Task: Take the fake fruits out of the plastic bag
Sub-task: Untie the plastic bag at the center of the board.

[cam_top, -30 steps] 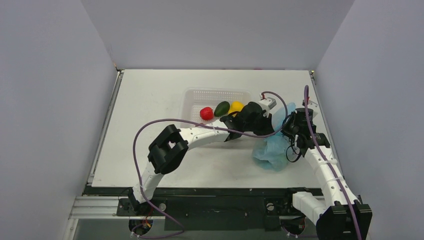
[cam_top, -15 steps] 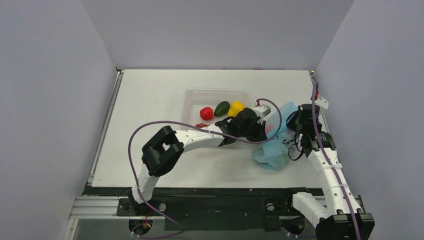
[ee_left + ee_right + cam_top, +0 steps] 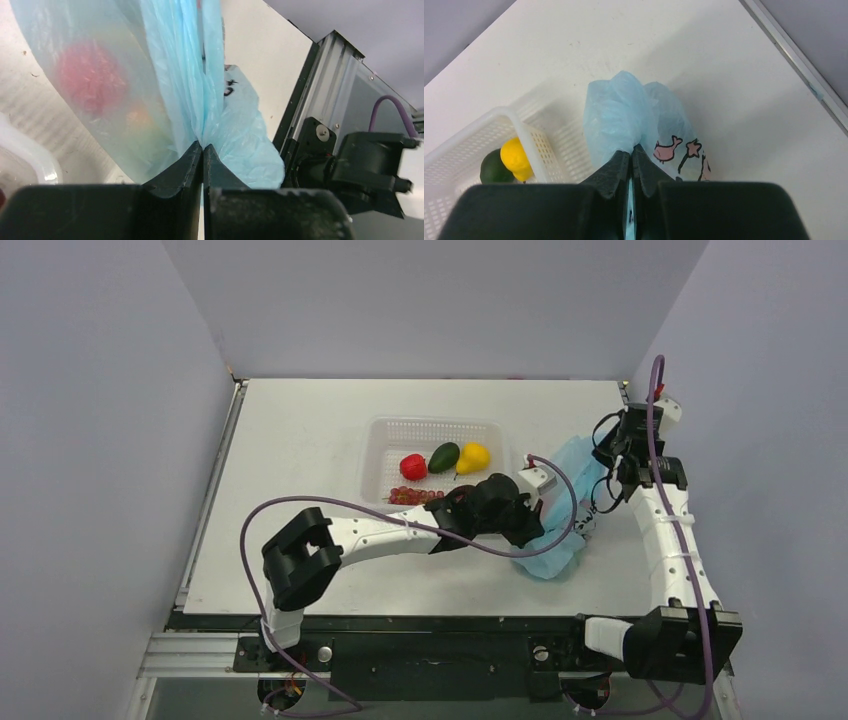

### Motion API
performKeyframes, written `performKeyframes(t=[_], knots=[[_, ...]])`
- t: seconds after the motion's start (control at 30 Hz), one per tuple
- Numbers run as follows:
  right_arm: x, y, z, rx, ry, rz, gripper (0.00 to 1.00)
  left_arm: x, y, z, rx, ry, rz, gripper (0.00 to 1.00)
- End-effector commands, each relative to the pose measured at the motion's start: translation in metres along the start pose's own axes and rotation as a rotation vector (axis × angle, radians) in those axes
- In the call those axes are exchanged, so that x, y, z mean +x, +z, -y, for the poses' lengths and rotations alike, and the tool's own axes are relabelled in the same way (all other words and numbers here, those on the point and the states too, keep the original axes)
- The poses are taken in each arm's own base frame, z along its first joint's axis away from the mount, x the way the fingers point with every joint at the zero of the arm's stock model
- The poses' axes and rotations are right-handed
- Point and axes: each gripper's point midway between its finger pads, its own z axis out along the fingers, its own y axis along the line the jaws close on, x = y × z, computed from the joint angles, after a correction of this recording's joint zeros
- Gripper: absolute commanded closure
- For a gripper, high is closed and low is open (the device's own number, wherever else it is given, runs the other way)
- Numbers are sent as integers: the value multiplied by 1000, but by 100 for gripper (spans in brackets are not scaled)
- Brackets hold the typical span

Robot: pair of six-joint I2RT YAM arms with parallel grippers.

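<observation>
From above, we see the plastic bag (image 3: 562, 508) held up above the table (image 3: 300, 440) just right of the white basket (image 3: 432, 426), stretched between the two arms. The left gripper (image 3: 538, 530) is at its near side and the right gripper (image 3: 601, 496) at its far side.

In the left wrist view, our left gripper (image 3: 202, 149) is clamped on a gathered fold of the blue film. Behind the film the fake fruits (image 3: 90, 75) show as a red blur and a paler orange one, so they are not out yet.

In the right wrist view, our right gripper (image 3: 631, 152) pinches the bag's bunched top (image 3: 621, 110), beside the basket (image 3: 536, 142) holding a yellow pear (image 3: 515, 157) and an avocado (image 3: 493, 168).

We judge the step in hand to be opening or upending the bag. The next move calls for both grippers to open and let go of the bag, so we can grip it anew.
</observation>
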Motion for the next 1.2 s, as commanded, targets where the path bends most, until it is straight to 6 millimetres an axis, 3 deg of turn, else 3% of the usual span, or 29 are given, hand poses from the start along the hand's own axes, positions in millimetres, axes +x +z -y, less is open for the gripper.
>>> performKeyframes(t=[0.0,0.13,0.4,0.57,0.63,0.8,0.87,0.9,1.17], knots=[[-52,9,-7,-14,59,98,100,-13,-28,19,-4,120,41,100],[-62,29,-4,6,75,78,100,-17,-40,36,17,169,69,100],[-77,73,-11,9,63,25,100,-1,-55,76,93,263,89,100],[-70,91,-24,-45,39,-40,100,12,-55,76,106,252,75,100],[-68,91,-20,-30,14,-47,100,14,-56,76,112,246,79,100],[-71,67,-16,-18,-23,-20,99,13,-57,77,124,228,99,99],[-72,52,-19,-27,-36,-9,88,11,-57,76,124,219,108,88],[-69,48,-20,-27,-40,-14,81,10,-58,75,123,215,112,76],[-44,-30,-29,-68,-133,55,48,-16,-75,76,145,181,180,58]])
